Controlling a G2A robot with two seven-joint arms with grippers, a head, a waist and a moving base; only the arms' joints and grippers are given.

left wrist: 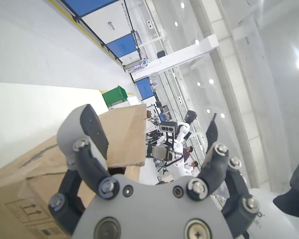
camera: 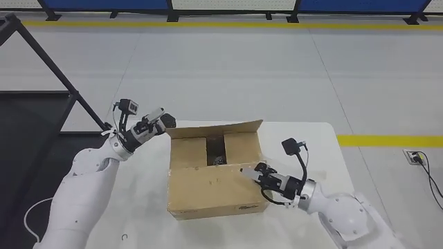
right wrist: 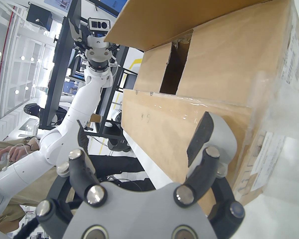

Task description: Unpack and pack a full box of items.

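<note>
While agape, right claw (right wrist: 143,121) overhangs box (right wrist: 214,63).

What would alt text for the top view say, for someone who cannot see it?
A cardboard box sits on a white table, its far flap raised and a dark gap between the inner flaps. The open left gripper is by its far left corner; the open right gripper is at the near flap's right end.

surface: white table (camera: 147,197) | load: one cardboard box (camera: 211,192) is set directly on it, about midway between left and right edges, close to the far edge | far flap raised, near flap laid flat
</note>
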